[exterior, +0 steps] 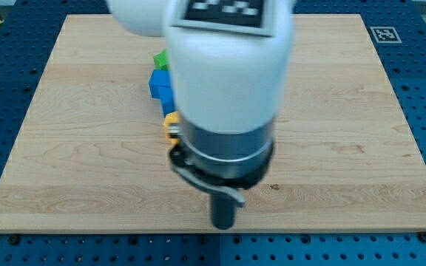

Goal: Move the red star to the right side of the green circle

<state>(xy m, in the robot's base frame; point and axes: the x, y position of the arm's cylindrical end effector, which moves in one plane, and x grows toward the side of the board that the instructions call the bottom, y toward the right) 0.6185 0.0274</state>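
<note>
The arm's white and grey body [228, 81] fills the middle of the view and hides much of the board. The red star does not show. A green block [160, 59] peeks out at the arm's left edge, and its shape cannot be made out. Just below it sits a blue block [160, 85], and below that a yellow-orange block [171, 125], both partly hidden. My tip [224, 224] is at the lower end of the dark rod, near the board's bottom edge, below and to the right of these blocks and apart from them.
The wooden board [65, 148] lies on a blue perforated table. A black-and-white marker [384, 34] sits past the board's top right corner. Other blocks may lie hidden under the arm.
</note>
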